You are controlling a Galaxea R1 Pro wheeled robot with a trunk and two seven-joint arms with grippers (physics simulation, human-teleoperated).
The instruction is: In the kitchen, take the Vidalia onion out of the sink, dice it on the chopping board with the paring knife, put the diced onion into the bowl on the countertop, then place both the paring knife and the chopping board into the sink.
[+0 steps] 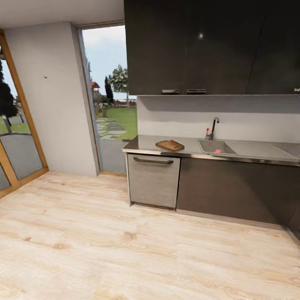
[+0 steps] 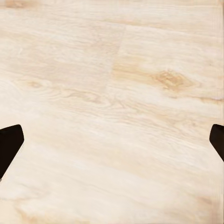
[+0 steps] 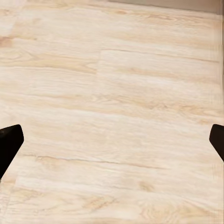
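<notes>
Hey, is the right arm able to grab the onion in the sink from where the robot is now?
Probably not yet. The Vidalia onion sits in the sink across a wide stretch of wood floor, and the right gripper hangs open over floorboards. The robot likely needs to drive closer first.

Floor: pale wood-plank floor (image 1: 125, 250), spreading wide.
Walls: plain grey wall (image 1: 54, 96); pale grey backsplash panel (image 1: 250, 116).
Cabinets: glossy dark upper cabinets (image 1: 208, 46).
Window: tall wood-framed glass window (image 1: 110, 91) showing sunlit garden.
</notes>
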